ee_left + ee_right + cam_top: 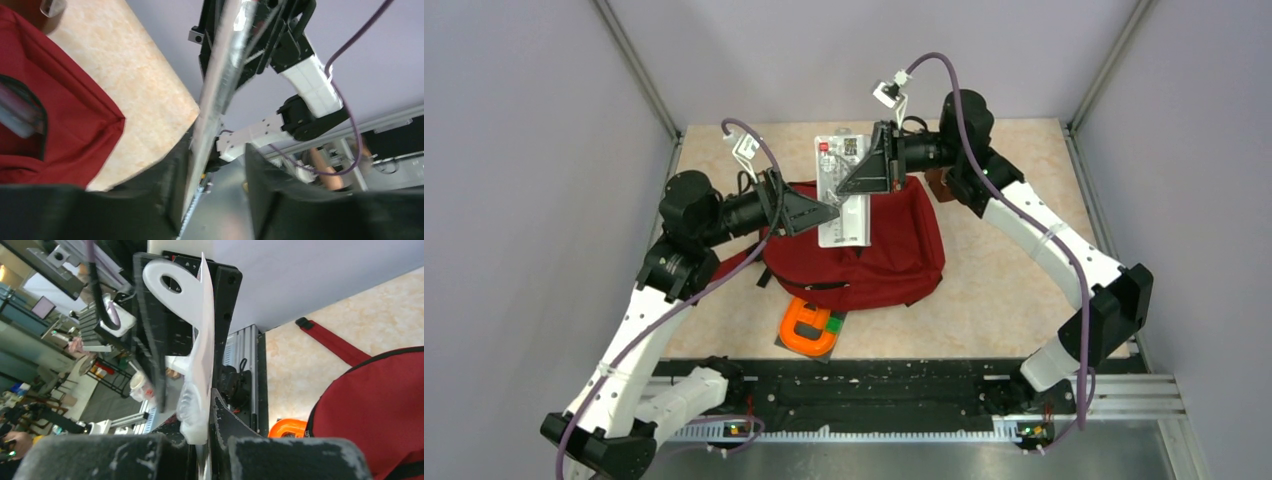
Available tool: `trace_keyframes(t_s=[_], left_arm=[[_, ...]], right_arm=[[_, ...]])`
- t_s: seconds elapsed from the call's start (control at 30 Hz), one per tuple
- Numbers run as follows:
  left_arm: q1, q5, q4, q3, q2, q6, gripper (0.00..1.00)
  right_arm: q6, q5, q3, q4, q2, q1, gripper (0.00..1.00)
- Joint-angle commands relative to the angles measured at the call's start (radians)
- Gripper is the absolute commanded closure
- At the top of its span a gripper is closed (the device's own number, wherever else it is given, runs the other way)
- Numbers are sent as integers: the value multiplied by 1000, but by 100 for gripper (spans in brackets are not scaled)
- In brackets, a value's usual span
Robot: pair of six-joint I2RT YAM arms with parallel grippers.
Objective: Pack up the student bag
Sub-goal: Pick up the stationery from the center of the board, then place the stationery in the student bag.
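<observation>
Student bag (864, 255): centre of the worktop.
Right pincer (849, 182): pinching a blister pack (839, 160) (clear-fronted) over the bag, arm bent in from the right edge.
Left pincer (829, 211): spread astride the pack's edge, forearm level.

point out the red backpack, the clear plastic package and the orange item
red backpack (879, 260), top view, middle of its front panel
clear plastic package (844, 230), top view, its lower end
orange item (807, 330), top view, its curved orange body

Beige marbled table (1004, 290), flat clear package (844, 190) with white card and red label above its far middle, orange horseshoe-shaped item (809, 328) on a grey card by the near edge, small brown object (939, 186) toward the far edge, mostly hidden.
</observation>
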Motion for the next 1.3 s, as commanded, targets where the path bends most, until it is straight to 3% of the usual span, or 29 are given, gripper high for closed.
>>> trace_keyframes(t_s=[0.0,0.07,0.2,0.27,0.33,0.43,0.47,0.5,0.63,0.7,0.8,0.93,1.03,1.13,1.27], left_arm=[[-28,34,91,5,21,-7,60],[-40,27,89,4,26,-4,61],[-57,3,82,-2,29,-2,51],[-62,-3,83,-4,34,-3,52],[-68,-15,85,-6,36,-3,66],[-69,-39,104,-17,30,-9,99],[-69,-53,106,-20,25,-8,100],[-69,-69,106,-25,20,-3,100],[-67,-177,27,-40,-4,40,100],[-61,-256,-57,-51,-15,44,100],[-38,-342,-120,-112,-37,-14,100],[-14,-379,-233,-169,3,-78,100],[3,-323,-283,-171,70,-94,100],[25,-182,-256,-173,143,-95,100],[53,-75,-280,-156,249,-48,100]], right_arm=[[88,-58,55,96,-35,5,100],[105,-66,65,110,-28,5,100],[117,-84,85,113,-14,6,100],[116,-89,87,111,-15,7,100],[105,-89,82,97,-17,7,100],[55,-70,81,24,-16,7,100],[31,-51,83,-12,-13,5,100],[0,-10,90,-80,-11,1,94],[-87,218,93,-292,-13,-39,49],[-71,316,42,-302,-35,-75,37],[69,403,-75,-237,-58,-145,35],[20,620,-122,-333,-46,-148,35],[-59,753,-88,-427,-7,-128,35],[-147,890,-32,-518,42,-91,35],[-229,971,81,-640,153,-38,37]])
